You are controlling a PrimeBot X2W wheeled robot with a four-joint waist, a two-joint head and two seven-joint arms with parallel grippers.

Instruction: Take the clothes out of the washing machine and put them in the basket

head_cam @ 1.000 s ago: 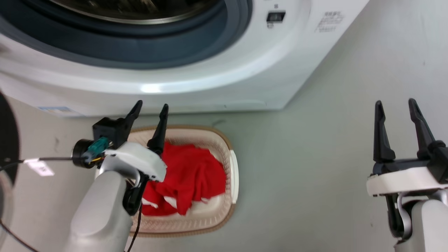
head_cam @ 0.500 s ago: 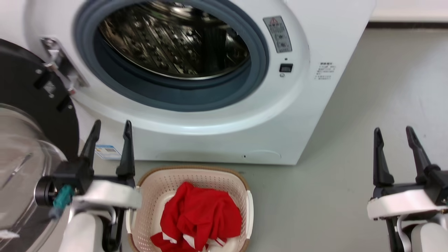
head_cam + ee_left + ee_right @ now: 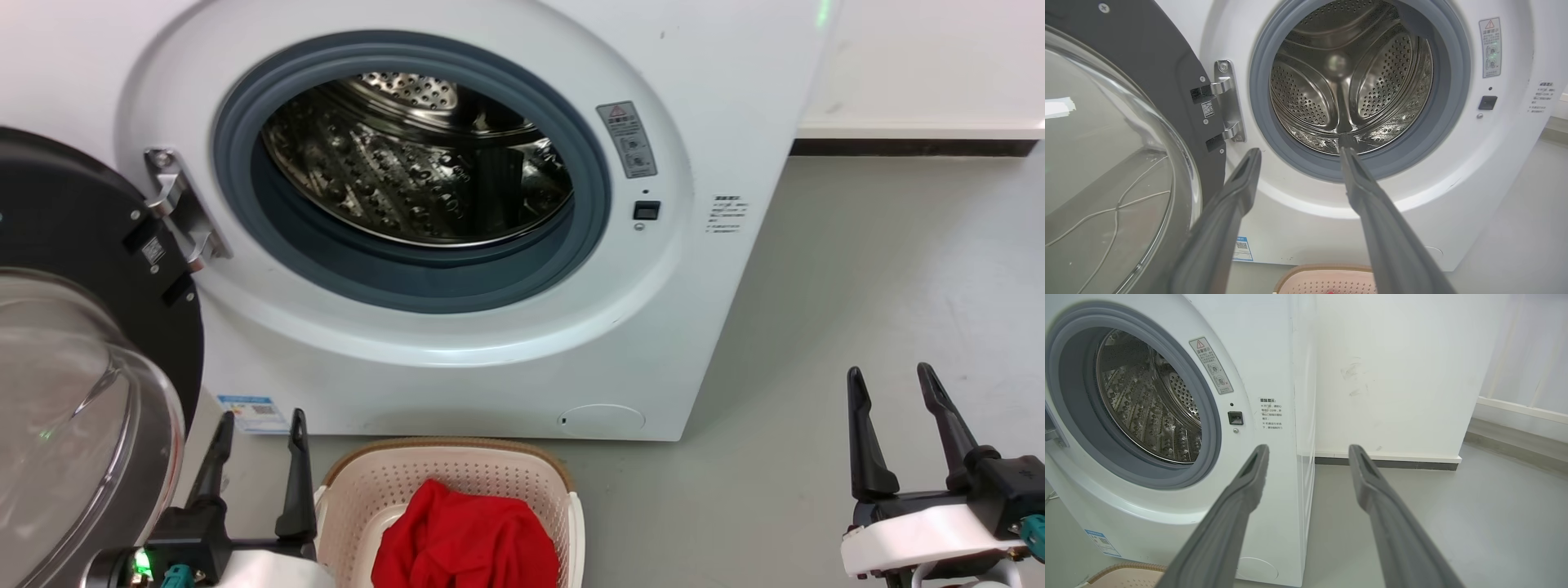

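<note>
The left gripper (image 3: 261,418) shows at the lower left of the head view. Its two dark fingers (image 3: 1237,192) are spread well apart and close on nothing, and they touch nothing. In the left wrist view the left gripper (image 3: 1300,151) points at the washing machine (image 3: 1453,196), with the right fingertip lying over the lower lip of the grey rubber ring (image 3: 1261,122) and the left one below the door hinge (image 3: 1227,102).

The right gripper (image 3: 890,371) stands at the lower right, over bare floor (image 3: 857,286) and well apart from the washer. Its fingers (image 3: 1372,486) are parted just as widely and grip nothing. In the right wrist view the right gripper (image 3: 1309,447) points past the machine's right front corner toward the wall (image 3: 1392,375).

The clothes (image 3: 465,539) lie as a rumpled red heap inside the basket (image 3: 445,445). The basket stands on the floor just in front of the washer's base. The heap is just to the right of the left fingers and lower than them, and it is far to the left of the right fingers. The basket's brown rim (image 3: 1327,268) shows low between the left fingers.

The washer's door (image 3: 73,408) hangs open to the left, its clear dome toward the camera. The steel drum (image 3: 424,180) shows its perforated wall.
</note>
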